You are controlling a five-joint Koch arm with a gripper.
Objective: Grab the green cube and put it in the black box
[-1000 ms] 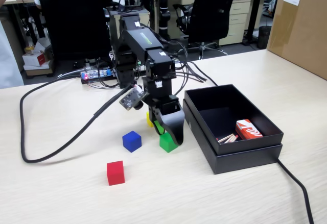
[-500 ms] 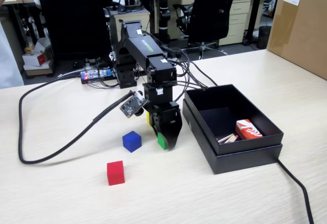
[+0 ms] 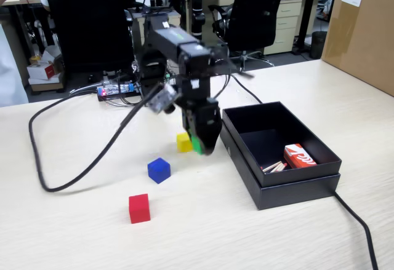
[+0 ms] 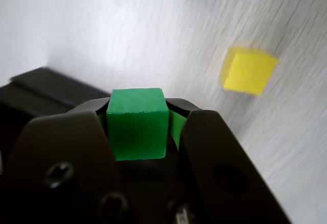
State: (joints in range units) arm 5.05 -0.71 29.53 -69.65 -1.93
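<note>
Tool (image 4: pixel 138 132): we see it clenched on the green cube (image 4: pixel 137 123).
Black box (image 3: pixel 308 178): right of the tool, holding a red-and-white carton (image 3: pixel 298 156) and thin sticks (image 3: pixel 274 167).

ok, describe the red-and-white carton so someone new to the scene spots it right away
Find the big black box on the right of the table in the fixed view. The small red-and-white carton lies inside it, in the near right corner, beside some thin pale sticks. Unlike the red cube out on the table, it is inside the box, oblong, and has white markings.
</note>
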